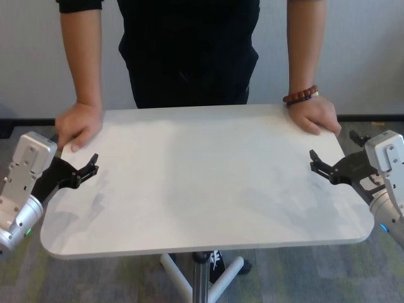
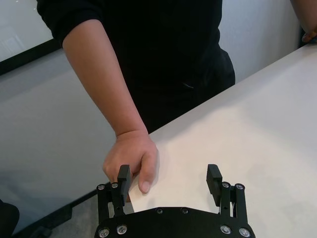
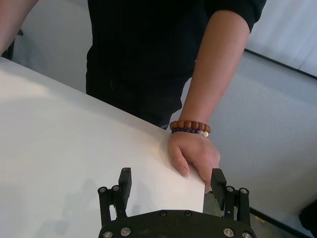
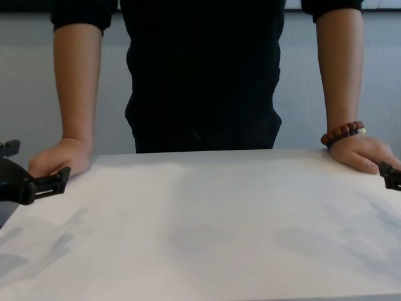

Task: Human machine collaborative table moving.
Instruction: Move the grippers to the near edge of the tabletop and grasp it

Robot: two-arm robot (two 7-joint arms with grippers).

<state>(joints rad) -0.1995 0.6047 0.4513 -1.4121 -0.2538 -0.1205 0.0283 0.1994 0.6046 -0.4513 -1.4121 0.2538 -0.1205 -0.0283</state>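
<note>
My left gripper (image 1: 90, 166) sits at the table's (image 1: 202, 189) left edge, jaws spread wide and holding nothing; whether a finger touches the edge I can't tell. Just beyond it, the human (image 1: 189, 50) rests one hand (image 1: 79, 125) on the far left corner. The white top stands between us. The other hand (image 1: 315, 115), with a beaded bracelet (image 1: 300, 96), grips the far right corner. My right gripper (image 1: 319, 164) is at the right edge, also wide open and empty.
</note>
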